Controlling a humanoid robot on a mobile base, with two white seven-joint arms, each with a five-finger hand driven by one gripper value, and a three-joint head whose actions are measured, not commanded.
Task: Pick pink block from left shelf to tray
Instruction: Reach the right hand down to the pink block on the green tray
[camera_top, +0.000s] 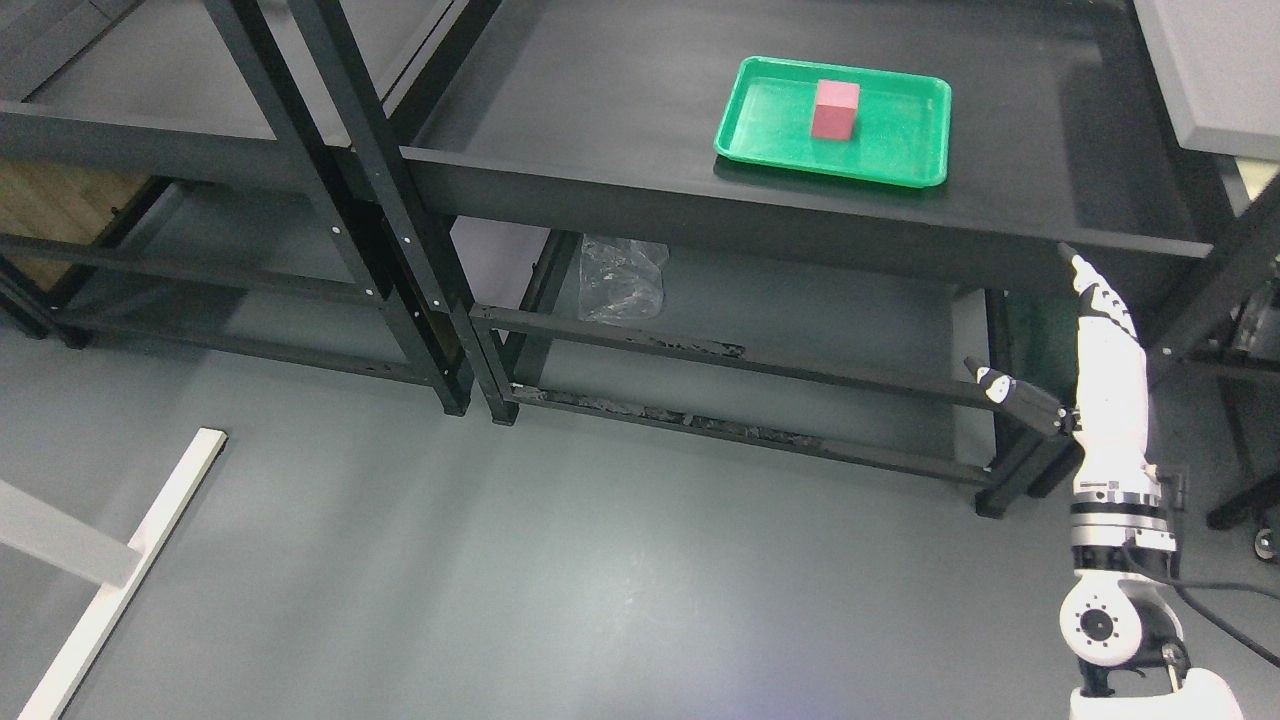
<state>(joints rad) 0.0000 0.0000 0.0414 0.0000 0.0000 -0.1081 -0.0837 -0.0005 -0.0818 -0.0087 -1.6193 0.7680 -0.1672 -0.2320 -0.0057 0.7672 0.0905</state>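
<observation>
A pink block (835, 108) stands upright inside a green tray (920, 150) on the top of the right-hand black shelf unit. My right hand (1040, 340) is at the lower right, below and in front of the shelf's front edge, well away from the tray. Its fingers are stretched out straight with the thumb spread to the left, and it holds nothing. My left arm does not show.
A second black shelf unit (330, 200) stands to the left, its posts next to the right unit's. Clear plastic wrap (620, 275) lies on the lower shelf. A white frame leg (130, 560) crosses the grey floor at the lower left.
</observation>
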